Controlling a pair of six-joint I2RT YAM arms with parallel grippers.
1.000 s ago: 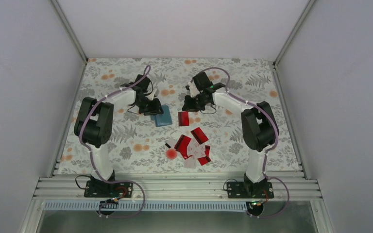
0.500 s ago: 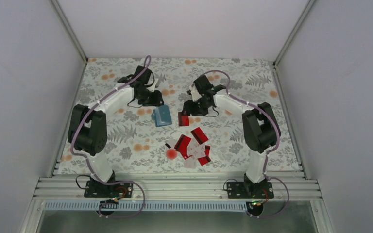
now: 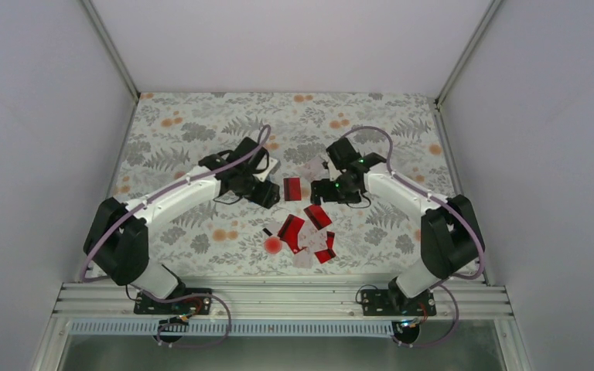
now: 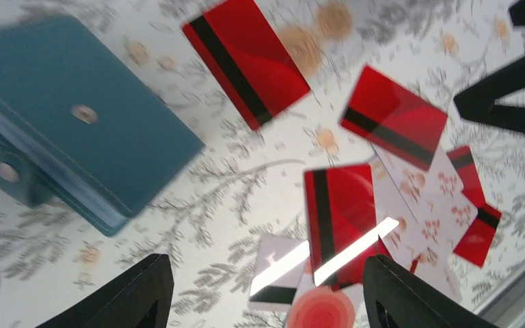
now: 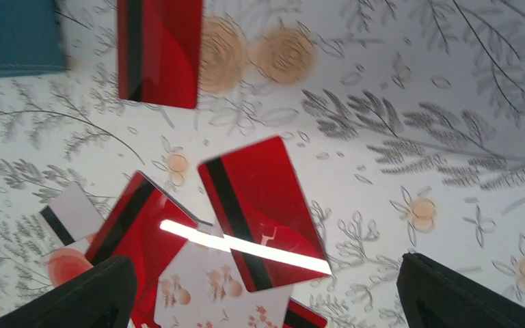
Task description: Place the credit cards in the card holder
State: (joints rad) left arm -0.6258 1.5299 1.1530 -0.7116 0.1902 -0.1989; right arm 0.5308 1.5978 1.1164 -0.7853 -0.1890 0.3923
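Both arms have swung to the right since a second ago. The left end effector (image 4: 265, 273) and the right end effector (image 5: 266, 273) hang spread wide, holding nothing. The flat teal-blue rectangular card holder (image 4: 75, 116) lies on the floral bench. The thin red and white rectangular credit cards (image 4: 393, 116) lie scattered just beside it.

No legible text on anything

The teal card holder (image 4: 75, 123) lies flat, just beside scattered red and white credit cards (image 4: 393, 116).
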